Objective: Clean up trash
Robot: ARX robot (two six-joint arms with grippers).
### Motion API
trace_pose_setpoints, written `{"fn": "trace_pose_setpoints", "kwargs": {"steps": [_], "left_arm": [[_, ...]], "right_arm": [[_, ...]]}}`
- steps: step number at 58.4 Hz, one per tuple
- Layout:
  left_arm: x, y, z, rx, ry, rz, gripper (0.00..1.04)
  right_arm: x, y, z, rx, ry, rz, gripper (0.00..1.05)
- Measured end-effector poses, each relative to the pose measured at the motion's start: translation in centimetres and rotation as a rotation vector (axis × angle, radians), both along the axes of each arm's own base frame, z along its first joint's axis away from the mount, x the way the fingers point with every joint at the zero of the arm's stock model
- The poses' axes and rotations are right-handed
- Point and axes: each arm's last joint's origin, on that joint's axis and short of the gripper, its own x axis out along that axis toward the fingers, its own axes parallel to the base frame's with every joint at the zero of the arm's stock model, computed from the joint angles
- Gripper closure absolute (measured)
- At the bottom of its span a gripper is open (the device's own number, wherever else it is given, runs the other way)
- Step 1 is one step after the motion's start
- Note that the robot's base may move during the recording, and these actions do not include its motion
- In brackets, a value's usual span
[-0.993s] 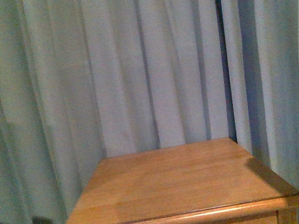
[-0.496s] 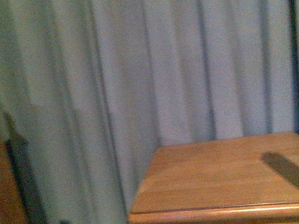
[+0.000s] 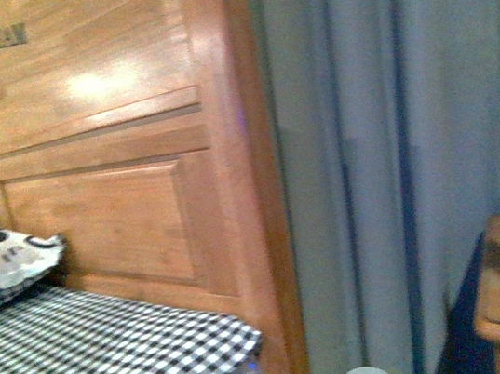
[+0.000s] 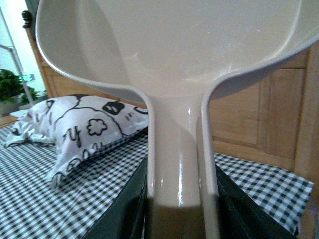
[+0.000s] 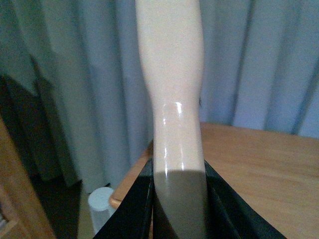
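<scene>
Headboard (image 3: pixel 111 198), curtain (image 3: pixel 367 151), pillow (image 3: pixel 1 252); left end effector (image 4: pixel 177 214) grips dustpan (image 4: pixel 169 45), right end effector (image 5: pixel 178 209) handle (image 5: pixel 172 74).

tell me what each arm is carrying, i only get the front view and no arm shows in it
Observer: The left end effector is shut on the handle of a beige dustpan.
Operator: and the right
Observer: The right end effector is shut on a beige handle; its head is out of frame.
Operator: where is the left arm
Observer: Over the checked bedsheet, with the patterned pillow further off.
</scene>
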Motion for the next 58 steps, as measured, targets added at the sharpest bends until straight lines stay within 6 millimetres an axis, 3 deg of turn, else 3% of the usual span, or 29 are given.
{"fn": "trace_pose_setpoints", "kwargs": {"steps": [58], "left_arm": [[-0.02,0.11,-0.08,-0.004,0.002,0.014,0.77]], "right_arm": [[0.0,0.09,-0.05,-0.003,0.001,0.013,0.83]]}}
